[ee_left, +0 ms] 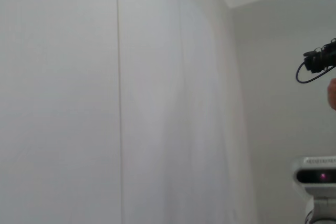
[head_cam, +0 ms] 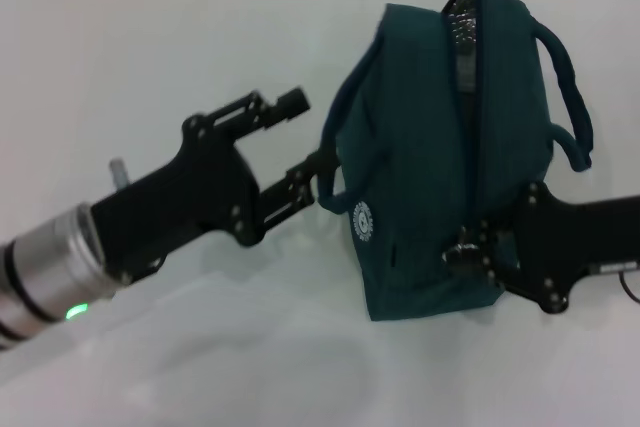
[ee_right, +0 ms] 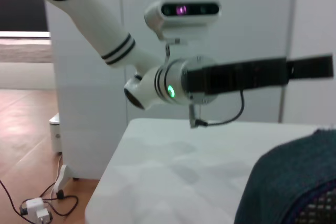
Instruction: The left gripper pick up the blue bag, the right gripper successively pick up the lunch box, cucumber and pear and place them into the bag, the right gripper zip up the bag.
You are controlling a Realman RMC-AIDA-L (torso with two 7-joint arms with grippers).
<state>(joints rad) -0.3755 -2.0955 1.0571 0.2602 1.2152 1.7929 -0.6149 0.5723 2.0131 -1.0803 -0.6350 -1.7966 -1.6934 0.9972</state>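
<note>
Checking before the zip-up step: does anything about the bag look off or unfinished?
The dark teal-blue fabric bag stands upright, its zipper shut low but gaping at the top. The left gripper is part open at a handle; the right gripper is at the pull.

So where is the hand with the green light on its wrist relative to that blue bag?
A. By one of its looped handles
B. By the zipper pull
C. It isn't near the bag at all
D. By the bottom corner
A: in the head view the left hand has its fingers part open at the near looped handle of the blue bag, while the right hand is at the zipper.
</note>
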